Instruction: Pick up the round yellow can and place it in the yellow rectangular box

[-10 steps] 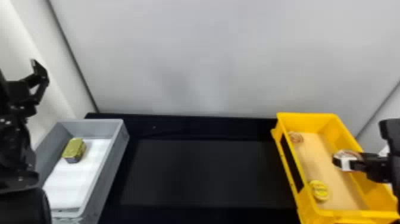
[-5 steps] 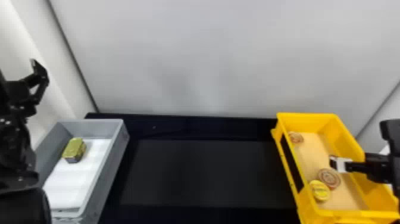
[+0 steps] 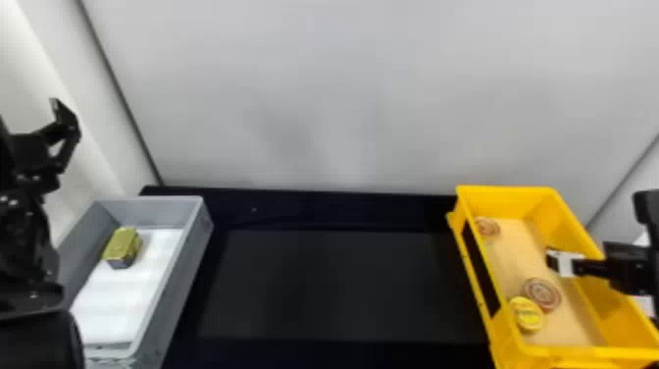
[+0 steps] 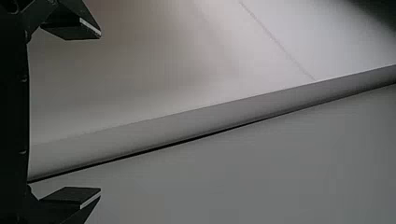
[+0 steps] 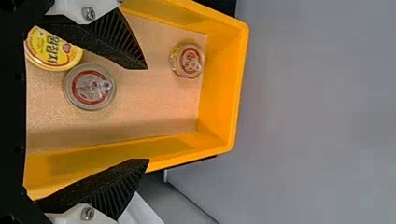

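"Largest entry?"
"One dark counter (image 3: 318,284); by it the yellow rectangular box (image 3: 588,351) and one grey box (image 3: 184,282) are borne, well apart."
"Pincers?"
"Two. Right pincer (image 5: 147,114): wide open, nothing gripped, one finger over the box floor, the other out past the side wall. Left pincer (image 4: 100,112): parked beyond the grey box, spread wide, nothing held."
"Hazard?"
"If lowered and closed there, the wall could be pinched and the box dragged; by a low sideways withdrawal, the rim could be snagged. A straight lift is advised."
"Smaller stock?"
"One gold tin (image 3: 120,248), in the grey box."
"Smallest?"
"Round, three, all in the yellow box: the yellow-topped can (image 5: 52,50); the near red-ringed can (image 5: 89,87), just beside it; the far red-ringed can (image 5: 190,60), at the far end. Which is meant cannot be told; by any of them the placing is judged met."
"Risk to these?"
"By a low inner finger, the close pair could be knocked together or tipped."
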Action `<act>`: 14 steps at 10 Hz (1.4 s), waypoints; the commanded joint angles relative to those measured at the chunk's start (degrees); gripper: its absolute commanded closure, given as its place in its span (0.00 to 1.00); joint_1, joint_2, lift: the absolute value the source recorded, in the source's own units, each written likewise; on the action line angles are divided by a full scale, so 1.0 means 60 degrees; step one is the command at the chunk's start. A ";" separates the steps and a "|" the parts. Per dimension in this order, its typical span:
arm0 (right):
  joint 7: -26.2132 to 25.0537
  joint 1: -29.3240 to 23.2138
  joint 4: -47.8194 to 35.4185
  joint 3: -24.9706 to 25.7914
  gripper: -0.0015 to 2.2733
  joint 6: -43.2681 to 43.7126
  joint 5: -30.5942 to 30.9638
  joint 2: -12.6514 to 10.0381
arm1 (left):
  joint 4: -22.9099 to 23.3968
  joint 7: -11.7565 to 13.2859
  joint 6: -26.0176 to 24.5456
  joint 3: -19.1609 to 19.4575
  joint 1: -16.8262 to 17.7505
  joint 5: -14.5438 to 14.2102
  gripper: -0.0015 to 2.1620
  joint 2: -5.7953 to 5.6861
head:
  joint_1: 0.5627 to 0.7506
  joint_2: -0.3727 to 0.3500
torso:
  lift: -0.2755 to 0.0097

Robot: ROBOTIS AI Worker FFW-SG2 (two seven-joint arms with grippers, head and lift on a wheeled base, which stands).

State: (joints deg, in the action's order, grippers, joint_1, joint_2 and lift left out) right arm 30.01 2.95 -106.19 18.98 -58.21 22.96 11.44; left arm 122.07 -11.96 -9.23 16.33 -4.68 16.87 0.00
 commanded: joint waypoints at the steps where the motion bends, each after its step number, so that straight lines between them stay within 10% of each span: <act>1: -0.0062 -0.0007 -0.0539 0.0366 0.04 0.0733 -0.0001 0.0159 | 0.0002 0.0000 0.0000 0.0004 -0.0011 0.0000 0.05 0.0025 | 0.70 0.53 | 0.76; 9: -0.0810 -0.0051 -0.2737 0.1992 0.04 0.2418 -0.0118 0.0511 | 0.0075 0.0000 0.0000 0.0077 -0.0055 -0.0014 0.05 0.0025 | 0.70 0.53 | 0.76; 14: -0.3037 -0.0608 -0.3000 0.3589 0.04 0.5334 -0.3855 0.0598 | 0.0104 -0.0015 0.0000 0.0165 -0.0099 -0.0014 0.05 0.0025 | 0.70 0.53 | 0.76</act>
State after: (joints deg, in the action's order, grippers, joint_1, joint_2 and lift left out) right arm 15.23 0.69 -124.33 39.16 -30.92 7.62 14.67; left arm 122.62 -12.03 -9.23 17.12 -5.15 16.79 0.00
